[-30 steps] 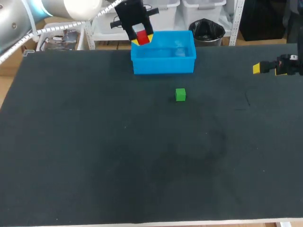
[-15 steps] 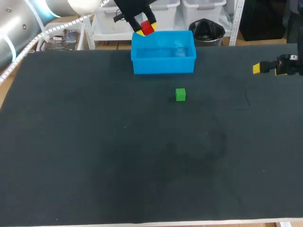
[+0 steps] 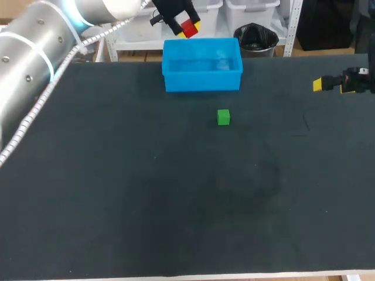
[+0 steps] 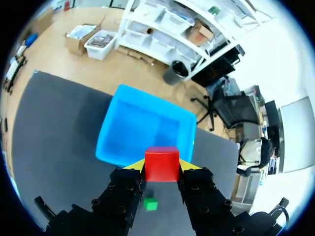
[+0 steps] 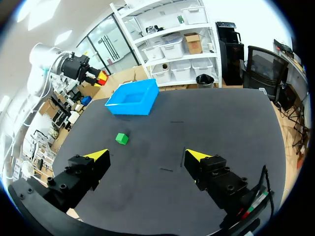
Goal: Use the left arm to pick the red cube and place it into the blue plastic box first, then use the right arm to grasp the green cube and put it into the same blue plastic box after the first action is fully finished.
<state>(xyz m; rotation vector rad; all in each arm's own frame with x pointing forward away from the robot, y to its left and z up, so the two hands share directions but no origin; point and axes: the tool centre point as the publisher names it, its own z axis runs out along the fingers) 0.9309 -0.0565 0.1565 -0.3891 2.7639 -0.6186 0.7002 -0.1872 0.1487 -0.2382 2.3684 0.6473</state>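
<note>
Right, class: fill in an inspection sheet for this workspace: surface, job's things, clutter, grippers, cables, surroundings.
Surface: dark table.
Job's things: red cube held in the air by the rim of the blue box, not inside; green cube on the table, apart from the box.
Clutter: nothing seen.
Grippers: left gripper shut on the red cube; right gripper open, empty, at the table's right side.
Cables: white cable along the left arm.
Surroundings: nothing seen reaching over the table.

Dark table (image 3: 176,205) (blue box (image 3: 202,81), green cube (image 3: 223,117))
</note>
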